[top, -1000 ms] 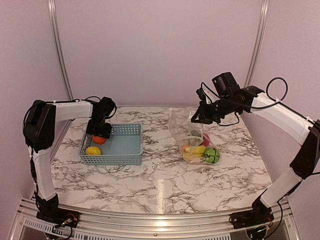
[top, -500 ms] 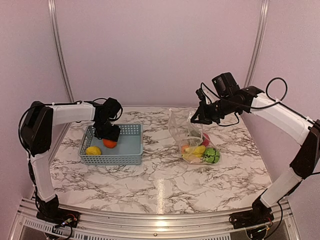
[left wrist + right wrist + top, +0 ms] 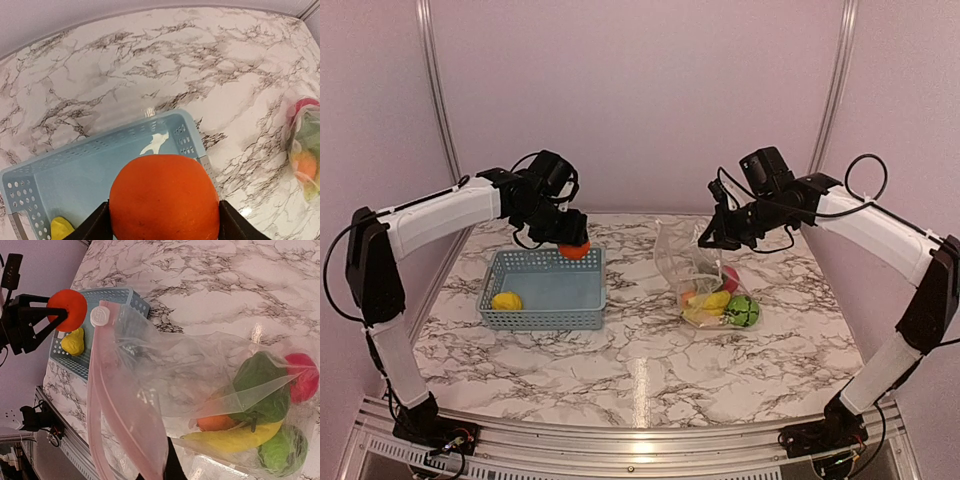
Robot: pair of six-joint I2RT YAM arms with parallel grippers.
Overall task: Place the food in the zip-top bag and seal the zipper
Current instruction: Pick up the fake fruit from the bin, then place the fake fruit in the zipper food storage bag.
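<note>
Now: orange in the air over the basket, bag held up by its mouth across the bench.
From above, your left gripper [image 3: 572, 244] is clamped on the orange [image 3: 575, 251], over the far right corner of the grey-blue basket [image 3: 545, 318]; the lemon [image 3: 506, 300] lies in the basket's near left corner. Your right gripper [image 3: 709, 238] pinches the upper edge of the zip-top bag [image 3: 682, 258], whose lower end rests on the marble bench [image 3: 640, 370], well apart from the basket, with banana [image 3: 712, 300], red apple [image 3: 731, 275] and green melon [image 3: 743, 311] inside. On the left wrist, the orange fills the space between both fingers [image 3: 97, 225], with the basket corner under it. On the right wrist, the pinkish zipper [image 3: 102, 390] runs down the mouth edge toward the gripper's dark finger; a green pepper [image 3: 260, 385] sits among the bagged food.
</note>
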